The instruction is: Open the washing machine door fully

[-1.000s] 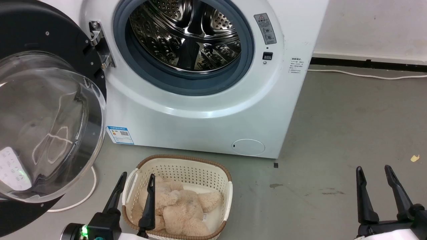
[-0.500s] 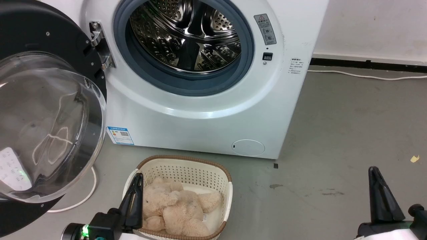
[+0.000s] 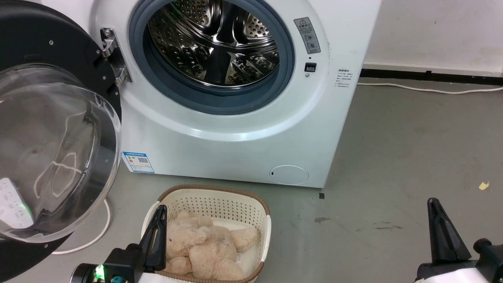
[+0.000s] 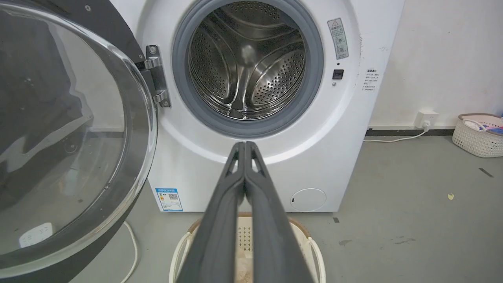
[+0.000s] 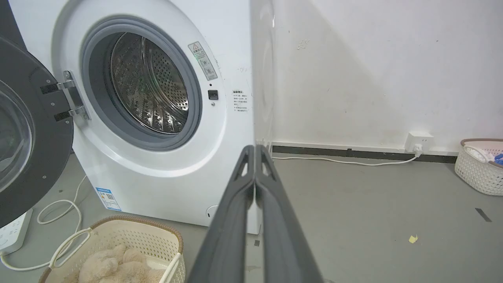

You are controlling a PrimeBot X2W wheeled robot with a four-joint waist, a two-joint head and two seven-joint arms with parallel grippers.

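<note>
Nearest, at the bottom of the head view, the left pincer (image 3: 160, 210) is pressed fully closed with nothing in its grip. Its tip lies over the near left rim of a cream perforated basket (image 3: 220, 195) that stands on the grey floor (image 3: 393, 157) and holds a beige plush toy (image 3: 204, 247). Well to the right, the right pincer (image 3: 433, 203) is likewise closed and empty above bare floor. Beyond the basket stands the washing machine (image 3: 235, 145), white, with a blue-white sticker (image 3: 137, 162) low on its front. Its mouth is uncovered: a grey rubber ring (image 3: 173, 92) frames the perforated steel drum (image 3: 212, 43). The washing machine door (image 3: 59, 157) is swung out wide to the left on its metal hinge (image 3: 112, 55), clear glass bowl bulging towards the camera, black rim around it. Farthest back, a white wall (image 5: 373, 70) carries a socket (image 5: 418, 142).
</note>
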